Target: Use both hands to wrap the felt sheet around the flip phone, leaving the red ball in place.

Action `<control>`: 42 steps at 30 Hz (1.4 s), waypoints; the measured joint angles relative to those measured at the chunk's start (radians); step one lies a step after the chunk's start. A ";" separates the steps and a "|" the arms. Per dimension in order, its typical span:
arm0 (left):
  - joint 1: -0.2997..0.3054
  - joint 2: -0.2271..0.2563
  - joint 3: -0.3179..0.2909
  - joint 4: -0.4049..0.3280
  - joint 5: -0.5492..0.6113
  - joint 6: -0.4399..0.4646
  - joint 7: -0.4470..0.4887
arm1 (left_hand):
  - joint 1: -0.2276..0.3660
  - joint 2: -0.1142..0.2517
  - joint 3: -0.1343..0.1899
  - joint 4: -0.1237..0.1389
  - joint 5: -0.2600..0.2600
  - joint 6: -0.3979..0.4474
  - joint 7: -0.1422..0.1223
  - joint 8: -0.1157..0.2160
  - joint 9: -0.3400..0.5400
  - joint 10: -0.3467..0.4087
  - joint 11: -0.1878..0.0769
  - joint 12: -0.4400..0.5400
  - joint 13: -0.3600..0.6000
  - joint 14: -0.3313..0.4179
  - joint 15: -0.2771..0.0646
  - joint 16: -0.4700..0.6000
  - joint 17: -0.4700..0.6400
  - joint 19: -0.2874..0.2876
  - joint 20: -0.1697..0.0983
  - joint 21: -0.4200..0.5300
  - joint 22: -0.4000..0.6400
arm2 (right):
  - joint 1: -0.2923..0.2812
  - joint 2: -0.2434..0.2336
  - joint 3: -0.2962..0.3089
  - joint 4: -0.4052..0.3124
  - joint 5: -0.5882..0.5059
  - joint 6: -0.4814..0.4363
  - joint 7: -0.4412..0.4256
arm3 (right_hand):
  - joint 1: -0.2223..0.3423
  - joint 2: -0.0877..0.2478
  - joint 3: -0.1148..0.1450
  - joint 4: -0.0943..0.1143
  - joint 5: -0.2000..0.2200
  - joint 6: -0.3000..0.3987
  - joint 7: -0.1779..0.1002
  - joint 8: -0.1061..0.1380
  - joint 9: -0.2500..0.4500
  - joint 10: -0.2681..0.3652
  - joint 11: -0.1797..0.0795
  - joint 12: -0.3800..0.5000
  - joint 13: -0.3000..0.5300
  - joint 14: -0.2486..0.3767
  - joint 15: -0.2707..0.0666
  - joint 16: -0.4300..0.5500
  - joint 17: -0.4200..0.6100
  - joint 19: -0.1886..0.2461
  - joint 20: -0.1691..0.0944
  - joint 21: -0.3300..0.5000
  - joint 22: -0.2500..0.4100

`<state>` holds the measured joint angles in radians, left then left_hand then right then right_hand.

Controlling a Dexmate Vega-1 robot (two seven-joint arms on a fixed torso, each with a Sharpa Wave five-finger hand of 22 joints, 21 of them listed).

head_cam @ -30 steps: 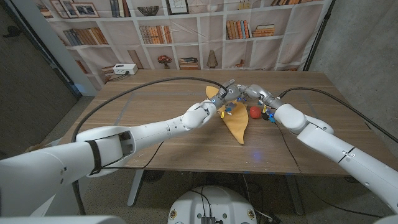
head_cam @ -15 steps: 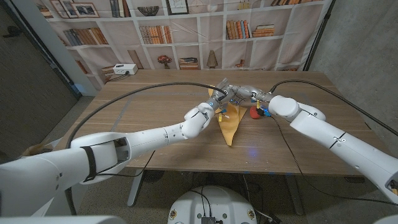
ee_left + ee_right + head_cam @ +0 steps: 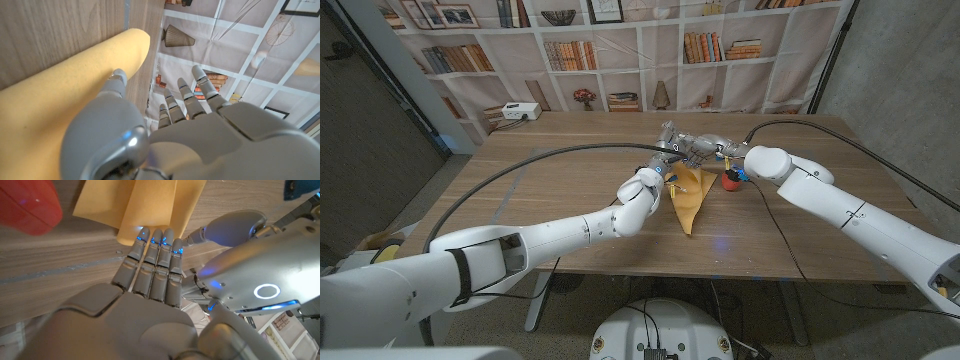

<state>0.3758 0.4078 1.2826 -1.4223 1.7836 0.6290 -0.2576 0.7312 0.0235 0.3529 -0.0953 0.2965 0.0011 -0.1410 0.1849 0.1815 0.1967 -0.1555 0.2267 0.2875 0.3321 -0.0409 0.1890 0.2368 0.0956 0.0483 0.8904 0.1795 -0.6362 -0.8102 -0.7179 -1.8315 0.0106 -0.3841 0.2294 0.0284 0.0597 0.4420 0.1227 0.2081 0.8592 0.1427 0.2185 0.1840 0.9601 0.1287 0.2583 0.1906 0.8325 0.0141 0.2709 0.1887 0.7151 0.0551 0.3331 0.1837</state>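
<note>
Felt sheet (image 3: 688,196), one, folded, lies under both hands. Right wrist view alone shows right hand's (image 3: 150,265) straight fingertips pressing it, one red ball (image 3: 27,205) beside. Left hand (image 3: 165,135) open, thumb touching felt.

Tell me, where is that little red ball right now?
In the head view the red ball sits on the table right of centre, just right of the yellow felt sheet, close under the right hand.
</note>
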 measured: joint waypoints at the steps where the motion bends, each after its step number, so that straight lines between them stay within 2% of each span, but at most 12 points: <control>1: 0.011 0.005 -0.013 -0.020 0.022 0.000 -0.026 | -0.003 -0.003 -0.003 0.003 0.000 0.000 0.000 0.000 0.000 0.000 0.000 0.000 0.000 -0.002 0.002 0.000 0.000 -0.002 0.002 -0.004 0.000 | 0.004 -0.001 -0.005 -0.003 -0.005 -0.008 0.004 | -0.009 -0.009 -0.006 0.005 0.000 0.000 0.000 0.000 0.000 0.003 0.003 -0.001 0.000 -0.001 0.000 -0.001 0.000 0.001 -0.001 0.000 0.000; 5: 0.041 0.017 -0.049 -0.062 0.081 -0.005 -0.079 | -0.023 0.009 -0.012 0.011 -0.007 0.000 0.000 0.000 0.000 0.000 0.000 0.000 0.000 -0.009 -0.002 0.000 0.002 -0.002 0.002 -0.007 0.000 | 0.016 -0.006 -0.030 -0.011 -0.022 -0.031 0.014 | -0.028 -0.035 -0.046 0.020 0.007 -0.037 -0.004 -0.019 0.000 -0.055 0.006 -0.039 0.003 -0.067 0.022 -0.040 0.001 -0.018 0.013 -0.018 0.000; 6: 0.058 0.024 -0.076 -0.089 0.091 -0.006 -0.089 | -0.030 0.015 -0.012 0.017 -0.007 0.001 -0.001 0.000 0.000 0.000 0.000 0.000 -0.002 -0.009 -0.002 0.000 0.003 -0.002 0.002 -0.007 0.000 | 0.019 -0.007 -0.038 -0.014 -0.033 -0.052 0.022 | -0.032 -0.042 -0.101 0.068 0.006 -0.046 -0.006 -0.020 0.000 -0.077 0.007 -0.049 0.003 -0.090 0.027 -0.051 0.004 -0.029 0.017 -0.025 0.000; 7: 0.068 0.026 -0.084 -0.100 0.103 -0.009 -0.098 | -0.033 0.017 -0.012 0.022 -0.007 0.001 -0.001 0.000 0.000 0.000 0.000 0.000 -0.004 -0.009 -0.002 0.000 0.003 -0.002 0.002 -0.007 0.000 | 0.024 -0.007 -0.042 -0.016 -0.040 -0.059 0.027 | -0.028 -0.045 -0.107 0.071 0.006 -0.053 -0.013 -0.020 0.000 -0.098 0.008 -0.058 0.003 -0.108 0.032 -0.060 0.005 -0.039 0.018 -0.031 0.000; 15: 0.168 0.040 -0.196 -0.162 0.165 -0.030 -0.143 | -0.055 0.037 -0.020 0.039 -0.020 0.010 -0.010 0.000 0.000 -0.004 0.004 0.000 -0.005 -0.009 -0.002 0.008 0.003 -0.007 0.007 -0.011 0.000 | 0.061 -0.003 -0.094 -0.026 -0.098 -0.120 0.065 | -0.034 -0.063 -0.116 0.063 0.006 -0.053 -0.022 -0.020 0.000 -0.113 0.005 -0.064 0.003 -0.122 0.032 -0.068 0.005 -0.046 0.020 -0.041 0.000; 16: 0.168 0.040 -0.196 -0.162 0.171 -0.030 -0.146 | -0.062 0.030 -0.021 0.041 -0.023 0.011 -0.011 0.000 0.000 -0.005 0.005 0.000 -0.005 -0.009 -0.002 0.008 0.003 -0.007 0.007 -0.015 0.000 | 0.063 -0.003 -0.102 -0.024 -0.098 -0.120 0.065 | -0.012 -0.041 -0.092 0.039 0.043 -0.053 -0.022 -0.020 0.000 -0.113 0.005 -0.064 0.003 -0.122 0.032 -0.068 0.005 -0.046 0.020 -0.041 0.000; 21: 0.233 0.036 -0.282 -0.510 0.214 -0.053 -0.173 | -0.097 -0.005 -0.043 0.036 -0.039 0.010 -0.020 -0.001 0.000 -0.022 0.018 -0.005 -0.012 -0.033 -0.001 0.008 -0.003 -0.025 0.025 -0.029 0.000 | 0.071 -0.001 -0.118 -0.023 -0.124 -0.150 0.079 | -0.018 -0.048 -0.094 0.034 0.040 -0.070 -0.030 -0.027 0.000 -0.130 0.010 -0.064 0.003 -0.144 0.035 -0.074 0.005 -0.065 0.029 -0.056 0.000; 26: 0.271 0.043 -0.317 -0.530 0.257 -0.080 -0.234 | -0.091 -0.061 -0.070 0.016 -0.042 0.022 -0.032 0.005 0.000 -0.023 0.021 -0.004 -0.016 -0.047 0.000 0.009 -0.014 -0.041 0.034 -0.045 0.000 | 0.078 0.002 -0.124 -0.024 -0.131 -0.156 0.081 | -0.022 -0.051 -0.101 0.033 0.040 -0.083 -0.035 -0.027 0.000 -0.155 0.007 -0.070 0.007 -0.167 0.034 -0.079 0.009 -0.078 0.034 -0.064 0.003; 30: 0.300 0.036 -0.352 -0.582 0.323 -0.100 -0.265 | -0.101 -0.079 -0.086 0.025 -0.042 0.033 -0.043 0.005 0.000 -0.024 0.014 -0.004 -0.018 -0.046 0.000 0.009 -0.013 -0.038 0.031 -0.048 0.000 | 0.082 0.004 -0.127 -0.023 -0.137 -0.158 0.081 | -0.022 -0.051 -0.101 0.033 0.040 -0.088 -0.041 -0.027 0.000 -0.155 0.007 -0.070 0.007 -0.169 0.032 -0.079 0.009 -0.078 0.035 -0.068 -0.001; 35: 0.300 0.036 -0.352 -0.582 0.363 -0.078 -0.240 | -0.180 0.011 -0.083 0.084 -0.054 0.071 -0.041 0.015 0.000 0.019 0.021 0.010 -0.023 -0.027 0.001 0.033 -0.006 -0.025 0.031 -0.054 0.000 | 0.088 0.008 -0.130 -0.021 -0.137 -0.158 0.081 | -0.022 -0.051 -0.106 0.037 0.040 -0.088 -0.041 -0.027 0.000 -0.166 0.004 -0.070 0.007 -0.179 0.032 -0.079 0.009 -0.085 0.031 -0.070 0.004; 36: 0.393 0.010 -0.450 -0.644 0.365 -0.063 -0.221 | -0.190 0.023 -0.083 0.092 -0.059 0.082 -0.040 0.015 0.000 0.030 0.022 0.014 -0.026 -0.018 0.001 0.039 -0.006 -0.021 0.035 -0.055 0.000 | 0.089 0.009 -0.131 -0.020 -0.149 -0.164 0.082 | -0.022 -0.051 -0.107 0.036 0.042 -0.088 -0.041 -0.027 0.000 -0.171 0.005 -0.070 0.007 -0.185 0.030 -0.079 0.009 -0.087 0.033 -0.070 0.003; 42: 0.434 -0.003 -0.491 -0.644 0.314 0.007 -0.090 | -0.206 0.039 -0.083 0.097 -0.074 0.110 -0.041 0.022 0.000 0.058 0.026 0.021 -0.028 -0.003 0.000 0.044 -0.008 -0.010 0.046 -0.055 0.000 | 0.095 0.014 -0.136 -0.020 -0.154 -0.169 0.084 | -0.012 -0.042 -0.111 0.031 0.047 -0.114 -0.048 -0.027 0.000 -0.221 0.009 -0.077 0.007 -0.232 0.035 -0.086 0.006 -0.132 0.042 -0.093 0.001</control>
<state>0.8098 0.4046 0.7912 -2.0659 2.0974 0.6362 -0.3475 0.5252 0.0628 0.2702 0.0021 0.2228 0.1108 -0.1822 0.2074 0.1818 0.2550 -0.1299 0.2480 0.2598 0.3291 -0.0412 0.2334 0.2290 0.0857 0.0945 0.8353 0.1792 -0.5415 -0.7962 -0.8543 -1.8512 -0.1435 -0.5530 0.3133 0.0160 0.0179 0.3306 0.1540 0.2556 0.7448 0.0950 0.1914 0.1838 0.7388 0.1373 0.1808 0.1980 0.6007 0.0489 0.1844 0.1951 0.5836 0.0966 0.2398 0.1851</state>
